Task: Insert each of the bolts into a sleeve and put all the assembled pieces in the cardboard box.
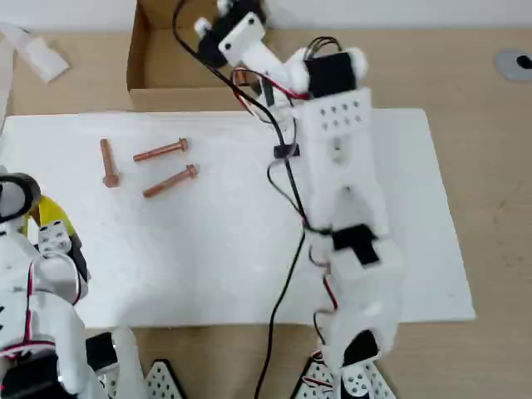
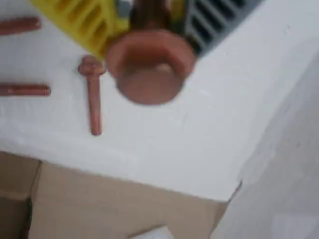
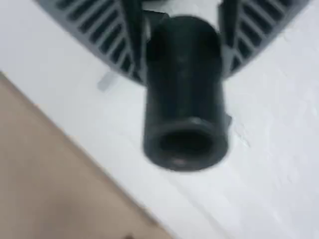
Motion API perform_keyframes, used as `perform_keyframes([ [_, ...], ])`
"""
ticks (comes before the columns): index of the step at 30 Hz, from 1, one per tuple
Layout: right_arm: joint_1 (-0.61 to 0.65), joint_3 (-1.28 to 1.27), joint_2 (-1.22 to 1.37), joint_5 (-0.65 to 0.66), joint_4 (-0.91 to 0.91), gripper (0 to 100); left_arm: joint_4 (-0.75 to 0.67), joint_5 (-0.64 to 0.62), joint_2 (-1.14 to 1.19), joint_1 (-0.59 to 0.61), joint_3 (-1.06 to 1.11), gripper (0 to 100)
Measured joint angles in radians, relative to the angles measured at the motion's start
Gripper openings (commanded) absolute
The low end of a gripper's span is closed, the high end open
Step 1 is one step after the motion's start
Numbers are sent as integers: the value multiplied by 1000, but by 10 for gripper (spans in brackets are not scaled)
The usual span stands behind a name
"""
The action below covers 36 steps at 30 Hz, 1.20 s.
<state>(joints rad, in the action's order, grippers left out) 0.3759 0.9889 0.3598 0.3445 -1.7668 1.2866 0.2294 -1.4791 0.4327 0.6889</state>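
Observation:
My left gripper (image 2: 149,20) is shut on a copper bolt (image 2: 149,64), whose hex head faces the wrist camera between the yellow finger (image 2: 82,25) and the grey one. In the high view this gripper (image 1: 51,218) hangs over the left edge of the white sheet (image 1: 224,249). Three loose bolts (image 1: 162,150) (image 1: 109,162) (image 1: 170,180) lie on the sheet's far left part. My right gripper (image 3: 182,45) is shut on a black sleeve (image 3: 184,99), open end toward the camera, above the sheet's edge. The right arm (image 1: 341,166) stretches toward the cardboard box (image 1: 141,58).
The wooden table (image 1: 482,125) surrounds the sheet. Cables (image 1: 287,249) trail along the right arm across the sheet's middle. A white object (image 1: 37,50) lies at the far left and a grey disc (image 1: 515,62) at the far right.

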Motion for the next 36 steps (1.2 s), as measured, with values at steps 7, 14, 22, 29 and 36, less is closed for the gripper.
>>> perform_keyframes([
  [7,106,-196,-428,-195,-2,9,-97,0,2,0,29,6],
  [14,219,-603,-873,-244,26,9,-338,-20,15,-52,135,6],
  [22,219,-1286,-1346,-381,367,9,-423,-26,15,-278,141,6],
  [29,218,-1834,-1637,-480,767,9,-425,-28,15,-448,140,6],
  [36,330,-2142,-1720,-486,1008,9,-448,-28,15,-617,91,6],
])
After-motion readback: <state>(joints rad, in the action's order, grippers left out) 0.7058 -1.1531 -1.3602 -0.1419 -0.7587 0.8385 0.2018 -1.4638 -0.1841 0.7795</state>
